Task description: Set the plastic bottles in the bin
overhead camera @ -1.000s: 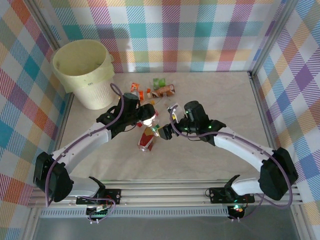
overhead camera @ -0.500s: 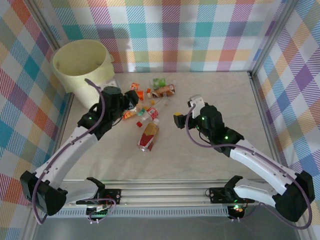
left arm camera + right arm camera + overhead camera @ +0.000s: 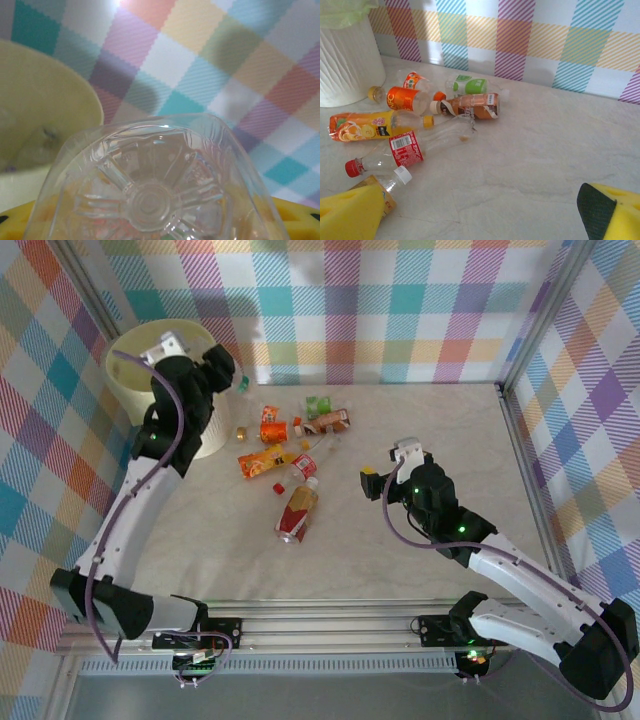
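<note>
My left hand (image 3: 220,367) grips a clear bottle (image 3: 150,185) by the rim of the bin (image 3: 122,358). My right hand (image 3: 388,460), spread wide, hovers over the bench (image 3: 400,550) near loose bottles (image 3: 402,148).

This is a robot test cell in a lab, not anyone's home. Bright checked cloth walls (image 3: 400,300) close off the left, top and right of the overhead view, stretched between bare aluminium posts (image 3: 545,310). The floor is a pale marbled tabletop (image 3: 430,440), where a bin (image 3: 122,370) and crushed plastic bottles (image 3: 265,462) sit like staged props. Along the bottom edge runs a slotted metal rail (image 3: 330,625) carrying black arm mounts (image 3: 222,626). A tiny green light (image 3: 471,660) glows there, probably from electronics.
</note>
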Available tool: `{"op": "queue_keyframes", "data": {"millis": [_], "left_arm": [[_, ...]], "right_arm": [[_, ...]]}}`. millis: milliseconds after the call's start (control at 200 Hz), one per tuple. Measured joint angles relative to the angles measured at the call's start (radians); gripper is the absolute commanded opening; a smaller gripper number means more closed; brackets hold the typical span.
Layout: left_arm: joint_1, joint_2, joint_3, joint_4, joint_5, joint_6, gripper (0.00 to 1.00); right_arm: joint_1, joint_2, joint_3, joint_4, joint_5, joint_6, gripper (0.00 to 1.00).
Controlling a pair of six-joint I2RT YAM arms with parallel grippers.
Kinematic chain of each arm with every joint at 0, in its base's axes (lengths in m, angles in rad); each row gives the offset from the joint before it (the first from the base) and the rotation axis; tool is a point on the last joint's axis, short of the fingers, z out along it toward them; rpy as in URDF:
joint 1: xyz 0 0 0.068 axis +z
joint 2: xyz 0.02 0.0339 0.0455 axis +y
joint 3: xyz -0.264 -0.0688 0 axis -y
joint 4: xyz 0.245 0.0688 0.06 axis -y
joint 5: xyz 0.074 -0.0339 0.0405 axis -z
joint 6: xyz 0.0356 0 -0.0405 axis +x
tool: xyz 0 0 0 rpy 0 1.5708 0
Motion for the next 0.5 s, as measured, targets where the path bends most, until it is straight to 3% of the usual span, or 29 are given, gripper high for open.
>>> {"op": "queue_keyframes", "data": {"millis": [500], "left_arm": [[0.274,0.340,0.326,0.054,-0.072,-0.021,0.62]], "right_arm": [[0.000,0.002,0.000,-0.050,0.003,0.045,0.99]]}}
